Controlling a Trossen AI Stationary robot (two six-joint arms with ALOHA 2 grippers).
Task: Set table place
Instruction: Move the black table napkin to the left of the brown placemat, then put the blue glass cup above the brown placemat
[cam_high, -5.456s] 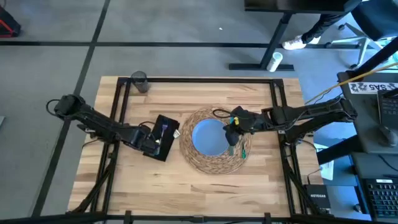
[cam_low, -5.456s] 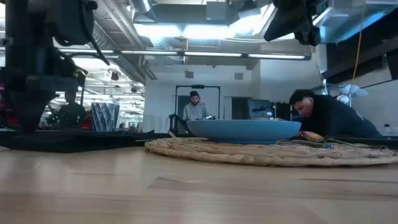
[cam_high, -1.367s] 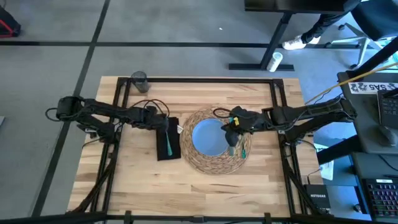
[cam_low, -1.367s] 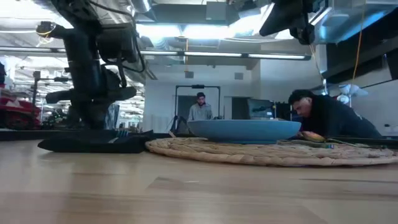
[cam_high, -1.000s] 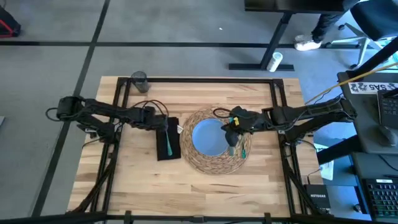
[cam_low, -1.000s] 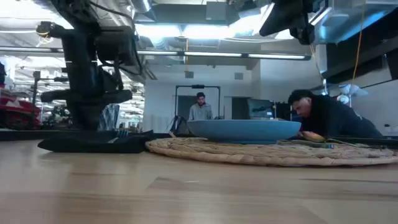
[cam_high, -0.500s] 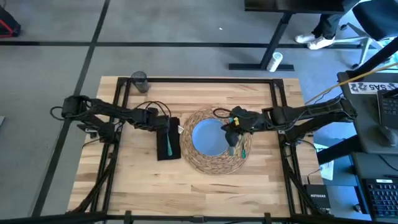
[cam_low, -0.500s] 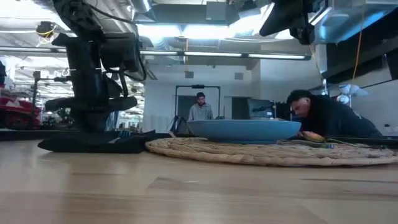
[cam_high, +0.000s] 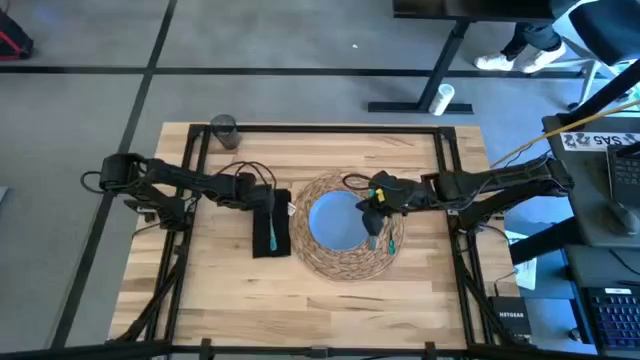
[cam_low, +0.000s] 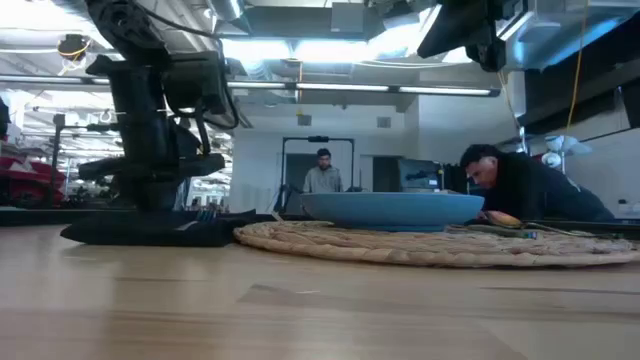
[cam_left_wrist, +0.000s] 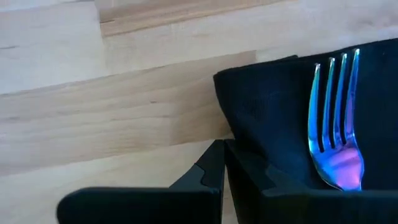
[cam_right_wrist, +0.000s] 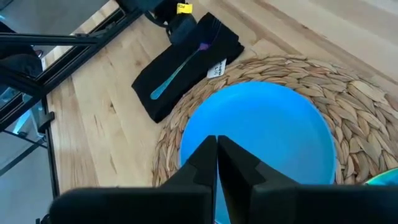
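Note:
A round woven placemat (cam_high: 345, 262) lies mid-table with a blue plate (cam_high: 337, 221) on it. Green-handled cutlery (cam_high: 386, 238) lies on the mat's right part. Left of the mat, a black napkin (cam_high: 281, 236) lies flat with a teal fork (cam_high: 270, 232) on it, tines toward the far edge. My left gripper (cam_left_wrist: 224, 163) is shut, low over the napkin's far left corner (cam_left_wrist: 249, 93). My right gripper (cam_right_wrist: 216, 155) is shut, held high over the plate's right side (cam_right_wrist: 273, 124). A small grey glass (cam_high: 223, 130) stands at the far left corner. My left gripper's shut fingers (cam_left_wrist: 211, 171) point down at the napkin's far edge, beside the fork's tines (cam_left_wrist: 336, 81). I cannot tell whether they touch the cloth. The napkin lies flat on the table.
Black frame rails (cam_high: 195, 160) run along the table's far, left and right sides. Bare wood (cam_high: 300, 310) stretches along the near edge. Beyond the table, one person (cam_low: 525, 190) leans low and another (cam_low: 322, 172) stands farther back.
My left gripper has shifted a little toward the table's right edge, closer over the napkin's far end. The napkin and fork have stayed where they were.

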